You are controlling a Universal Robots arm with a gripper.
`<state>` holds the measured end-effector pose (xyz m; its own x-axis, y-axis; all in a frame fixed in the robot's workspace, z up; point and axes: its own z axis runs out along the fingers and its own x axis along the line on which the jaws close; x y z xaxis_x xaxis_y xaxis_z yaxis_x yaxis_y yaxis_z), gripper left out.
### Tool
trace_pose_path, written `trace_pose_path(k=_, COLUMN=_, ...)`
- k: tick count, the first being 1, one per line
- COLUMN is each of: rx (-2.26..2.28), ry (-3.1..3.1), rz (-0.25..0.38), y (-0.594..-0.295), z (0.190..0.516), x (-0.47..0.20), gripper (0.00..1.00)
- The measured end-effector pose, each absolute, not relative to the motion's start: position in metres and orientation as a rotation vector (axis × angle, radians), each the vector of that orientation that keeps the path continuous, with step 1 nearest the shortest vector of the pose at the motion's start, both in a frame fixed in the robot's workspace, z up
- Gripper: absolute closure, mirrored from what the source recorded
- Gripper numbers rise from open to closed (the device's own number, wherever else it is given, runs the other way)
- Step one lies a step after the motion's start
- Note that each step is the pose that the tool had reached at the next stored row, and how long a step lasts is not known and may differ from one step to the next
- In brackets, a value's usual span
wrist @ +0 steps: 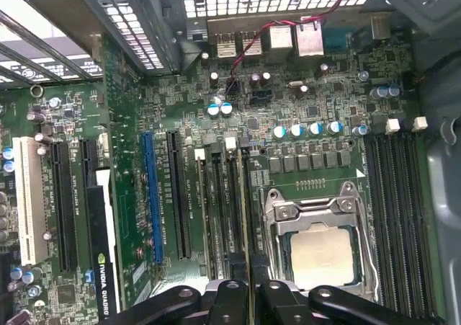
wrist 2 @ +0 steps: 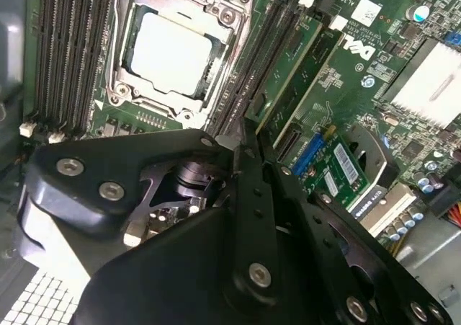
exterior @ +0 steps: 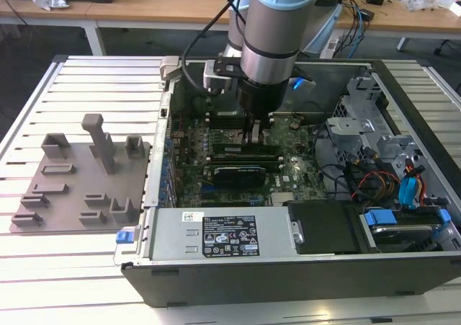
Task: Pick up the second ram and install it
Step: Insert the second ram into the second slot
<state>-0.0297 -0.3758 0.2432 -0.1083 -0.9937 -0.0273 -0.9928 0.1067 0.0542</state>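
In the exterior view the arm reached down into the open computer case (exterior: 403, 217), and its gripper (exterior: 253, 134) stood just above the motherboard (exterior: 288, 170), over the memory slots beside the CPU socket; a grey fixture tray (exterior: 79, 174) lay well apart from it, outside the case. In the second wrist view the gripper (wrist 2: 241, 148) had its tips pressed close around a thin edge that ran on ahead into a slot next to the CPU socket (wrist 2: 173, 51); this was probably the second ram (wrist 2: 288, 65), though so little of it showed there that I could not be sure. In the first wrist view the fingertips (wrist: 232, 296) pinched a narrow upright strip, the second ram (wrist: 243, 224), standing in line with the slots just beside the socket. The step in hand looked like seating; the move calls for a straight, even downward press.
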Motion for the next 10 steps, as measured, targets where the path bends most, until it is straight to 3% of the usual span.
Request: trace_pose_path(k=10, rx=2.087, ry=-2.325, rz=-0.091, y=-0.377, z=0.230, x=-0.030, gripper=0.86)
